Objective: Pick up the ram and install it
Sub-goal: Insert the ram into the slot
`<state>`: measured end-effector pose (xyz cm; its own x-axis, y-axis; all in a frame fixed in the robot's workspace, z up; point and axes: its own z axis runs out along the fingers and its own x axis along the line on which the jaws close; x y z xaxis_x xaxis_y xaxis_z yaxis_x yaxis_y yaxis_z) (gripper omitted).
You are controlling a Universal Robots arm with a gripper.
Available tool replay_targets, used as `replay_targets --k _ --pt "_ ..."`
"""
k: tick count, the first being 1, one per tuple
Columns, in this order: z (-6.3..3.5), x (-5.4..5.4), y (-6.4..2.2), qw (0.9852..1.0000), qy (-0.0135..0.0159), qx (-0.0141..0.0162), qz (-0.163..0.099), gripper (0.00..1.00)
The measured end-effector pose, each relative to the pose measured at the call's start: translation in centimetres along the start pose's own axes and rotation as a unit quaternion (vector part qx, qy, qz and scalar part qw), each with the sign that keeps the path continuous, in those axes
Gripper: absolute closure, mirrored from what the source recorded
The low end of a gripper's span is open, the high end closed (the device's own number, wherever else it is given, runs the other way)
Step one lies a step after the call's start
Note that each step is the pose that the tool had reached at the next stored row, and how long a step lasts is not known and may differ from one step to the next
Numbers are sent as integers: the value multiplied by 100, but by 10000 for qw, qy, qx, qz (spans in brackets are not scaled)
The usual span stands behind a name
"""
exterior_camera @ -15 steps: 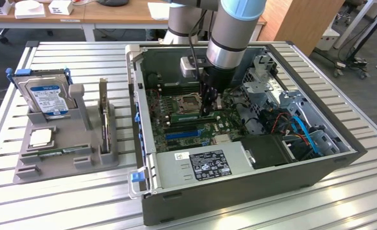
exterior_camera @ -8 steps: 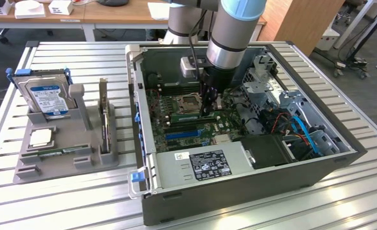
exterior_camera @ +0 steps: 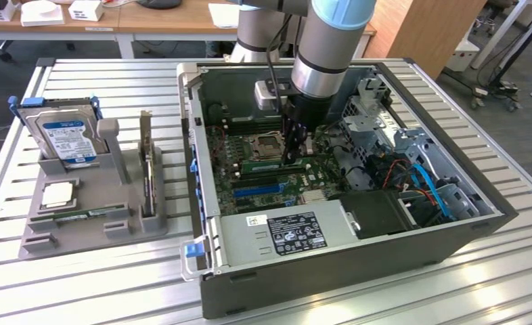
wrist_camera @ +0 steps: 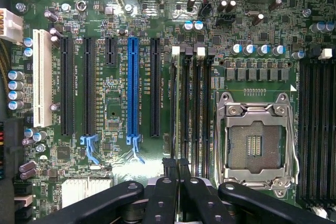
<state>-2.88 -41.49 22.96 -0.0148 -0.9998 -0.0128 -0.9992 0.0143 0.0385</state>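
Observation:
My gripper (exterior_camera: 293, 160) reaches down into the open computer case (exterior_camera: 338, 274), onto the motherboard beside the empty CPU socket (exterior_camera: 264, 144). In the wrist view its black fingers (wrist_camera: 169, 182) are close together at one end of the black memory slots (wrist_camera: 190, 108); the thin edge of a green ram shows between them. The green ram (exterior_camera: 262, 165) lies along the slots right by the fingertips in the exterior view. The tips are closed on it. Another green stick (exterior_camera: 85, 214) lies flat in the grey holder on the exterior view's left.
The grey holder (exterior_camera: 85, 237) also carries an upright silver hard drive (exterior_camera: 65, 135) and an upright expansion card (exterior_camera: 146, 159). Inside the case are the power supply (exterior_camera: 284, 233), blue and orange cables (exterior_camera: 424, 179), a blue expansion slot (wrist_camera: 132, 85) and the socket frame (wrist_camera: 254, 142).

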Motion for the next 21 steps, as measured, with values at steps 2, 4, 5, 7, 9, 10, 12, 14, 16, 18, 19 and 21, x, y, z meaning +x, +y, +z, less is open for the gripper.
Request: replay_targets --k 2,4,5,7,9,10,12,14,16,18,19,21 --pt "1 0 0 10000 -1 0 0 88" --pt "0 0 0 10000 -1 0 0 88" --pt "1 0 0 10000 -1 0 0 88" --pt "0 0 0 10000 -1 0 -2 88" --pt "0 0 0 10000 -1 0 -8 88" --pt "0 0 0 10000 -1 0 -13 88" --pt "0 0 0 10000 0 0 -21 88" --pt "0 0 0 10000 0 0 -30 88" --pt "0 0 0 10000 1 0 -42 88" --pt "1 0 0 10000 0 0 -47 88" --pt "0 0 0 10000 1 0 -47 88" --pt "0 0 0 10000 1 0 -47 88"
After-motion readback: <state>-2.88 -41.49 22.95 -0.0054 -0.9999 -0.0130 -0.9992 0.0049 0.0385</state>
